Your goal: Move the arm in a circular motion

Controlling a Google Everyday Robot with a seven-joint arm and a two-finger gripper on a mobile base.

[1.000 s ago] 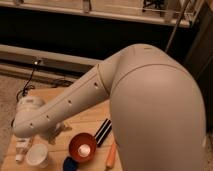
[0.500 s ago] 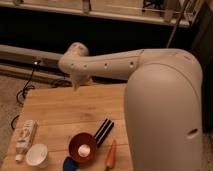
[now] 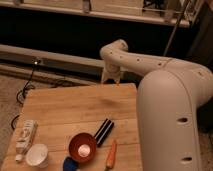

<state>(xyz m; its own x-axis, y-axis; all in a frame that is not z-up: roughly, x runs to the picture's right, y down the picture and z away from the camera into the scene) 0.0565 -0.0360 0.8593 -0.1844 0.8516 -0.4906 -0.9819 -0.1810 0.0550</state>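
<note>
The arm point(image 3: 170, 95) is a large cream-white tube with small dark holes. It fills the right side of the camera view and reaches up and left over the far edge of the wooden table point(image 3: 65, 107). Its elbow bends at the top centre. The short white pronged gripper point(image 3: 111, 76) hangs down from it, well above the table's back edge. It holds nothing that I can see.
On the table's near part lie a white bottle point(image 3: 25, 136), a white cup point(image 3: 37, 155), a red bowl point(image 3: 83, 146), a blue object point(image 3: 70, 164), a black bar point(image 3: 103, 131) and a carrot point(image 3: 111, 154). A dark wall and cables run behind.
The arm has swung from over the table's left front, back and to the right; the gripper is now at the table's back edge near the centre.
</note>
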